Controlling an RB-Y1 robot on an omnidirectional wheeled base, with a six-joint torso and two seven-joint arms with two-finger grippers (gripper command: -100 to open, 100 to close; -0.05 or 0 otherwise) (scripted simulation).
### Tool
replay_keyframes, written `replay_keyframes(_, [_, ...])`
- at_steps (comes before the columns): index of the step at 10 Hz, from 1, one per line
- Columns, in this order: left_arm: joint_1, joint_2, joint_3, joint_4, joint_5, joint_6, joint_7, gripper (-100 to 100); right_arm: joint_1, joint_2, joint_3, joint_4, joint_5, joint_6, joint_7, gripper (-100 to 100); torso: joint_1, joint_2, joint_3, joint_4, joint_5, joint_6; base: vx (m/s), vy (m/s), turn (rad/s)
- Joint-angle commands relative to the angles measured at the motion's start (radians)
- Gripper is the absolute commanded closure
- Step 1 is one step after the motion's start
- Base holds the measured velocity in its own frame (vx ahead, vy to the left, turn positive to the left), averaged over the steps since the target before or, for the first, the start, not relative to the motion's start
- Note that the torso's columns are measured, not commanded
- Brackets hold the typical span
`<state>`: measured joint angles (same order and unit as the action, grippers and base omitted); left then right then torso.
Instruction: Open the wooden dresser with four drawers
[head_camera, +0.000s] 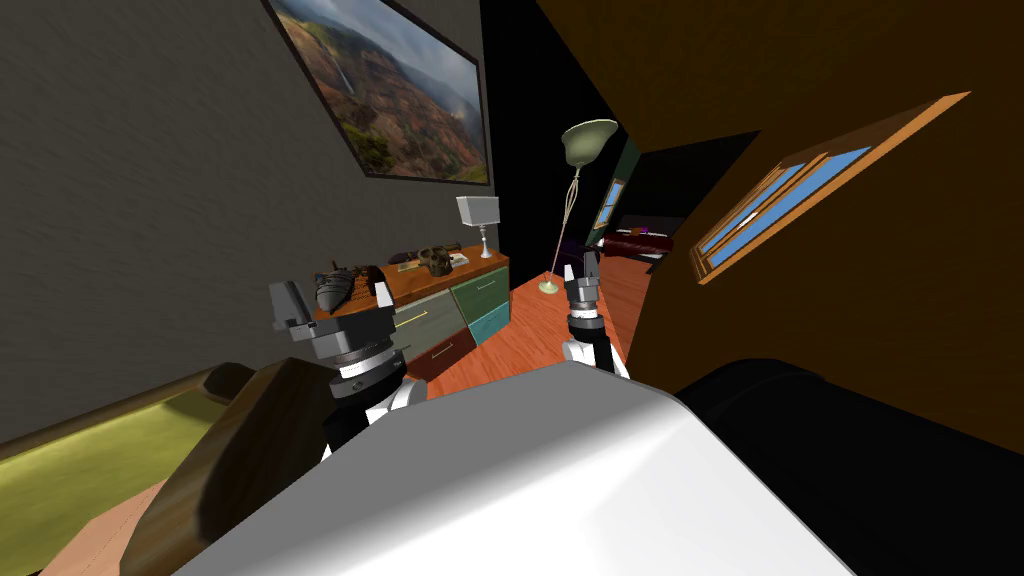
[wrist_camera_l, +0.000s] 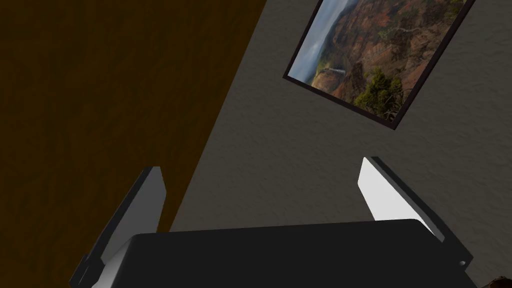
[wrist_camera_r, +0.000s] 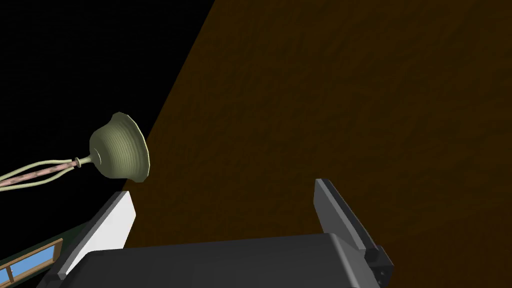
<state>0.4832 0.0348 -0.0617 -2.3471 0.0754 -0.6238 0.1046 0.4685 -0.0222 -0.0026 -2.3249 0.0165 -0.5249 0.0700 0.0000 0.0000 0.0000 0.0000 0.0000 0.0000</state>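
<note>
left tool (head_camera: 337, 300) hovering with fingers apart, near the dresser (head_camera: 436, 303) | right tool (head_camera: 581, 268) hanging raised, fingers apart, near floor lamp (head_camera: 572, 190) | drawers (head_camera: 482, 288) sitting shut

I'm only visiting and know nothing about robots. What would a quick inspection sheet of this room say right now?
Surface: orange wooden floor.
Job's things: dresser against the grey wall ahead, with grey, green, teal and dark red drawer fronts, all seemingly shut; neither claw touches it.
Clutter: white-shaded table lamp and dark ornaments on the dresser top.
Claws: left claw open and empty, held up; right claw open and empty, held up.
Cables: nothing seen.
Surroundings: floor lamp beyond the dresser, landscape picture on the wall, window, and a bed with a green cover on the robot's left.
</note>
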Motion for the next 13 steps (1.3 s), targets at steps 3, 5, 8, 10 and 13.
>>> replay_keyframes(3, [0.000,0.000,0.000,0.000,0.000,0.000,0.000,0,0.000,0.000,0.000,0.000,0.000,0.000,0.000,0,0.000,0.175,-0.351,0.176,0.000,0.000,0.000,0.000,0.000])
replay_keyframes(5, [0.000,0.000,0.000,0.000,0.000,0.000,0.000,0,0.000,0.000,0.000,0.000,0.000,0.000,0.000,0,0.000,0.322,-0.644,0.322,0.000,0.000,0.000,0.000,0.000])
replay_keyframes(8, [0.000,0.000,0.000,0.000,0.000,0.000,0.000,0,0.000,0.000,0.000,0.000,0.000,0.000,0.000,0,0.000,0.544,-1.087,0.544,0.000,0.000,0.000,0.000,0.000])
replay_keyframes(10, [-0.001,0.039,0.002,0.021,0.006,-0.013,0.006,-100,0.000,0.000,0.000,0.000,0.000,0.000,0.000,0,0.000,0.691,-1.382,0.691,0.000,0.000,0.023,-0.017,0.003])
replay_keyframes(13, [-0.004,0.085,0.010,0.092,0.024,-0.057,0.027,-100,0.000,0.000,0.000,0.000,0.000,0.000,0.000,0,-0.001,0.733,-1.478,0.736,0.000,0.000,0.121,-0.071,0.010])
